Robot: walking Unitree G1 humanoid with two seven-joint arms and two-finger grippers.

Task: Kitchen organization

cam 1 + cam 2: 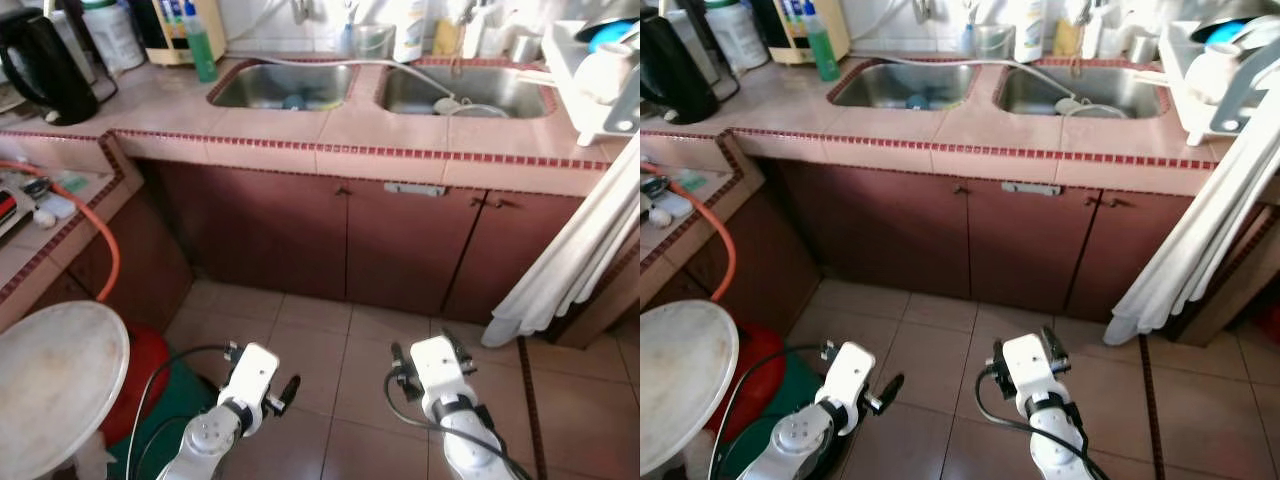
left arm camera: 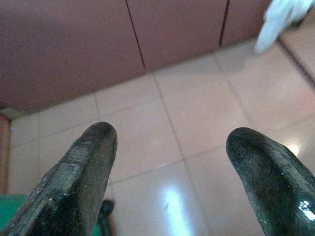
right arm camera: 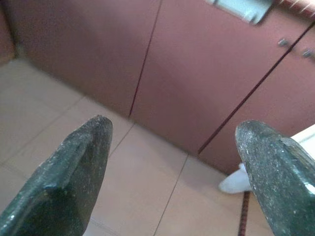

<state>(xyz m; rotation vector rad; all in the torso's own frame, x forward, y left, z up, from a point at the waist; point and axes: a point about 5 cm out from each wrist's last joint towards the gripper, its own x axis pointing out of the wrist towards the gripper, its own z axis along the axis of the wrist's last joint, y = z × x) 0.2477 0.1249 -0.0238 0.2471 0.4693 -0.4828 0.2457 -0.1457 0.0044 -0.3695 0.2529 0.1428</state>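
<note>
The robot stands facing the tiled counter (image 1: 330, 135), both arms low at six o'clock over the floor tiles (image 1: 340, 350). The left gripper (image 2: 167, 147) hangs with its two black fingers spread wide and nothing between them; the right gripper (image 3: 172, 147) matches it, jaws parted and empty, looking toward the maroon cabinet doors (image 1: 300, 230).

Up at twelve o'clock sits the double sink: the left basin (image 1: 285, 85) holds something small and bluish, too dim to name, and the right basin (image 1: 465, 90) holds what looks like a white dish under a hose. A green bottle (image 1: 200, 45) stands just beside the left basin at eleven o'clock, a black kettle (image 1: 45, 65) farther off at ten. At two o'clock a white dish rack (image 1: 590, 75) overhangs the counter edge, with a white cloth (image 1: 570, 260) draped down from it, probably drying.

The organizing work lies on that counter and in the sinks, well apart from both grippers. Judging by this posture, no item has been chosen yet; the arms are both moving, open and ready for a reach upward.
</note>
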